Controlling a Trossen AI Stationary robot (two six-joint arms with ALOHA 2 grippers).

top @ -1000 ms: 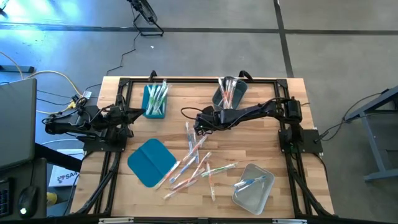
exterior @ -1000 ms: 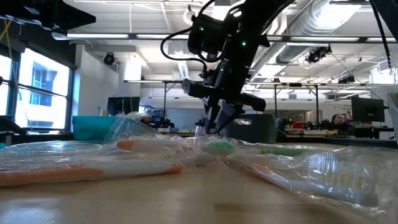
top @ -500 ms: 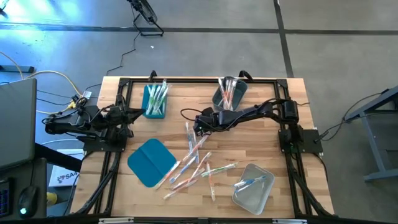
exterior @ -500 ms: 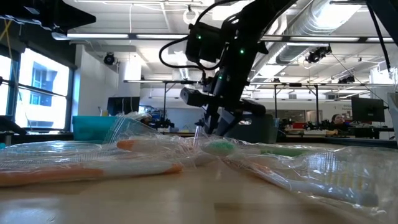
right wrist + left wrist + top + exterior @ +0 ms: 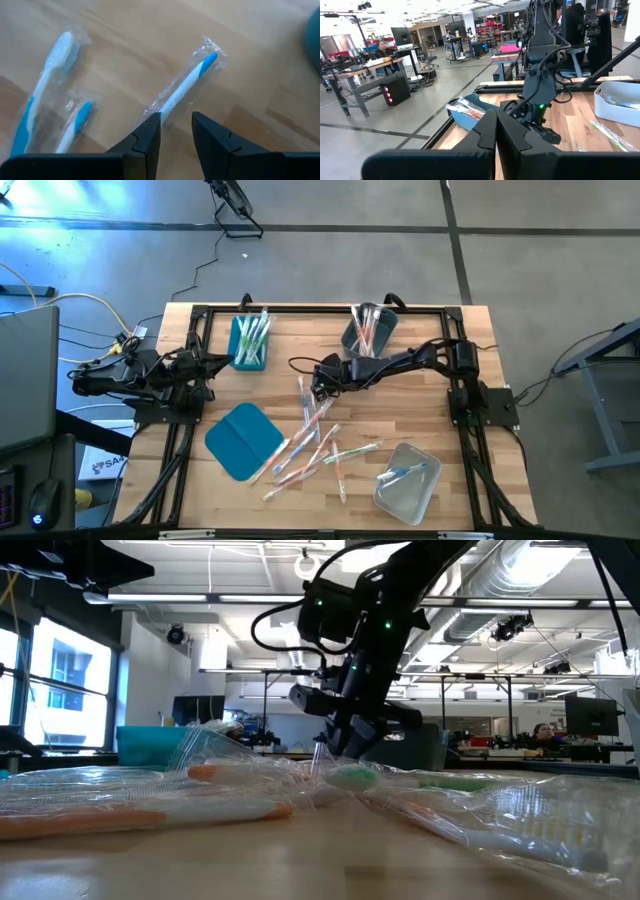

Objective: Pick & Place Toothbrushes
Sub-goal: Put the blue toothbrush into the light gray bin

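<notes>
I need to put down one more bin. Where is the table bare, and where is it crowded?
Bare wood lies between the teal bin and the grey bin, and right of the right gripper, above the clear bin. The middle, between the teal lid and the clear bin, is crowded with loose toothbrushes.

The worktop [image 5: 420, 405] is pale wood with visible grain, matt. The toothbrushes [image 5: 315, 442] are smooth plastic, each sealed in glossy, crinkled clear film. The right claw [image 5: 176, 131] looks like matt dark plastic, smooth-faced.
</notes>
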